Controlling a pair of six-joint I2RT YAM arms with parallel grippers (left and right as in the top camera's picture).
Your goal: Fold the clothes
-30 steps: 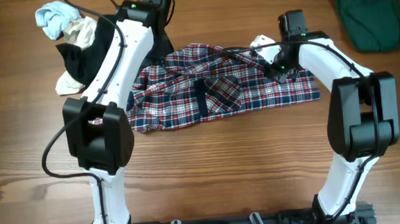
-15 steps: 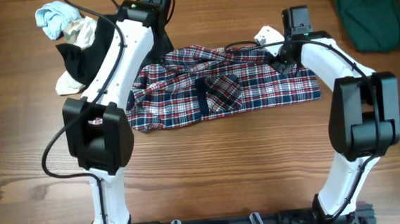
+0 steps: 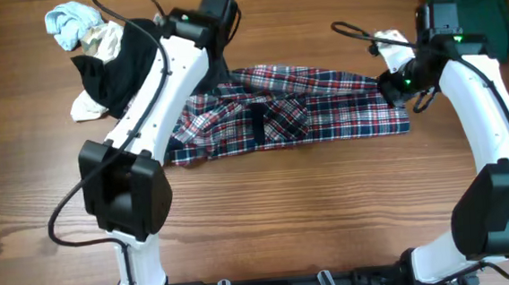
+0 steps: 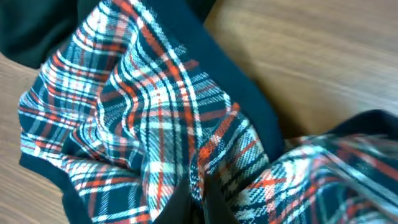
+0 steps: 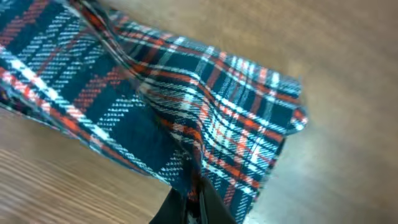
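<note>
The plaid garment [image 3: 297, 112], red, white and navy with dark navy trim, lies stretched sideways across the middle of the table. My left gripper [image 3: 216, 66] is shut on its upper left edge; in the left wrist view the fingers [image 4: 198, 196] pinch a fold of plaid [image 4: 143, 124]. My right gripper [image 3: 396, 85] is shut on its upper right edge; in the right wrist view the fingers [image 5: 189, 200] pinch the cloth [image 5: 186, 118], which hangs lifted off the wood.
A heap of black, cream and pale blue clothes [image 3: 96, 55] lies at the back left. A dark green garment [image 3: 470, 11] lies at the back right. A loose cable [image 3: 355, 35] runs by the right arm.
My right gripper has moved right and up, pulling the plaid garment out longer and flatter. My left gripper has shifted a little toward me with its hold.
</note>
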